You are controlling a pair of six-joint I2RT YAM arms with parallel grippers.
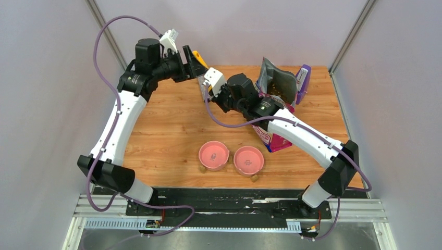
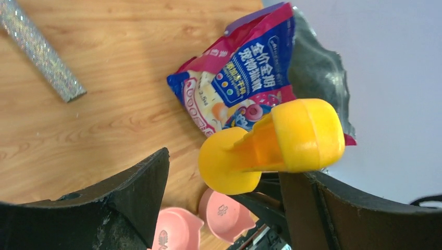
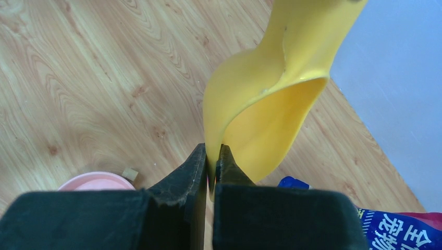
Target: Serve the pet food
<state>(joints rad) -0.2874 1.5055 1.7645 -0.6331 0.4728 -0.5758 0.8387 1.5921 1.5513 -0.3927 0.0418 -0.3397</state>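
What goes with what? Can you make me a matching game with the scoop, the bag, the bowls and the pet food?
Things:
1. yellow scoop
2. bag
3. two bowls
4. pet food

Places, colours or states:
A. pink and round, side by side
B. small brown bits inside the bag
C. pinched at its rim by the right fingers
D. shiny and colourful, open at the top

Right pairs: 1-C, 2-D, 3-A, 4-B.
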